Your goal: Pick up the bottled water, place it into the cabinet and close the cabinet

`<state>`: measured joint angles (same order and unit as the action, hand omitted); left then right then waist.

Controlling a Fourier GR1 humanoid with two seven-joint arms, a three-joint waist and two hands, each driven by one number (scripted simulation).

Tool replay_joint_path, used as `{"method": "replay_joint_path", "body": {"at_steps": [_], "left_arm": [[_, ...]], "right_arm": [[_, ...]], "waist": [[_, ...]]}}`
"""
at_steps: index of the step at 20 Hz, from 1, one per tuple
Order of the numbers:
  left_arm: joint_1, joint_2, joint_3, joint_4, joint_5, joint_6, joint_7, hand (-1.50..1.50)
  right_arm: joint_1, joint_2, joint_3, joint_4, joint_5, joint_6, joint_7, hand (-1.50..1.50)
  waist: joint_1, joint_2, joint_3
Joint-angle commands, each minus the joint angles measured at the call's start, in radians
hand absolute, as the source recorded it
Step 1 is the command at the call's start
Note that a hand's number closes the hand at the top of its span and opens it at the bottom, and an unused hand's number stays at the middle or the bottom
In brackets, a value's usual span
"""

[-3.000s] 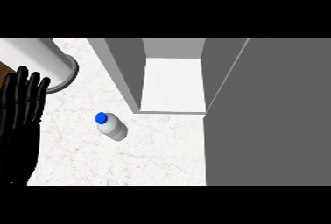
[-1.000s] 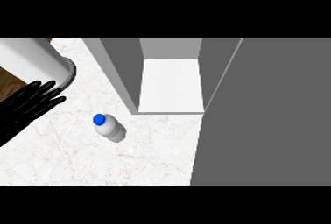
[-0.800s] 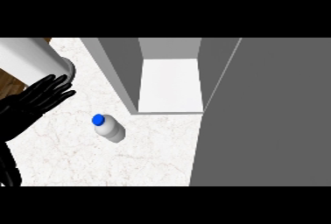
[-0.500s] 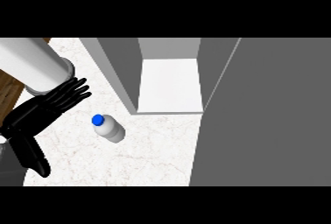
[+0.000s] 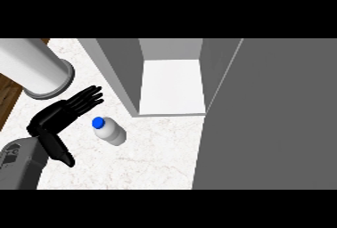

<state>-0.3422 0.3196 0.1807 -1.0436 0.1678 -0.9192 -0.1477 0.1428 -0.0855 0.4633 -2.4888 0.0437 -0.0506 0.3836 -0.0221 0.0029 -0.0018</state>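
A small clear water bottle (image 5: 110, 132) with a blue cap (image 5: 99, 121) stands on the white marble counter (image 5: 151, 156). My left hand (image 5: 60, 116) is just left of it, fingers straight and pointing up-right, thumb hanging down toward the lower edge. The hand is open and a narrow gap separates it from the bottle. The grey cabinet (image 5: 125, 71) stands open behind the bottle, its white inner floor (image 5: 172, 87) bare. Its door (image 5: 276, 116) is swung out and fills the right side. My right hand does not show.
A large pale cylinder (image 5: 36, 67) lies at the upper left, close behind my left hand. The counter's left edge gives way to dark wood (image 5: 8, 95). Bare marble lies in front of the bottle, up to the open door's edge.
My left hand has swung in from the left edge toward the bottle, and its grey forearm now shows at the lower left. The bottle has not moved, but the cabinet door has swung a little.
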Motion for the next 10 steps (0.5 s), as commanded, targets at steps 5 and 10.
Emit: {"method": "replay_joint_path", "body": {"at_steps": [5, 10], "left_arm": [[-0.055, -0.003, -0.062, 0.271, -0.234, 0.031, -0.314, -1.5], [-0.079, -0.034, -0.113, 0.396, -0.315, 0.12, -0.458, -1.5]], "right_arm": [[0.014, -0.045, -0.016, -0.07, 0.022, 0.008, -0.01, -1.5], [-0.04, -0.019, 0.021, -0.052, 0.092, -0.043, 0.032, -1.5]], "waist": [[-0.006, 0.003, 0.0], [-0.007, 0.003, -0.002]]}}
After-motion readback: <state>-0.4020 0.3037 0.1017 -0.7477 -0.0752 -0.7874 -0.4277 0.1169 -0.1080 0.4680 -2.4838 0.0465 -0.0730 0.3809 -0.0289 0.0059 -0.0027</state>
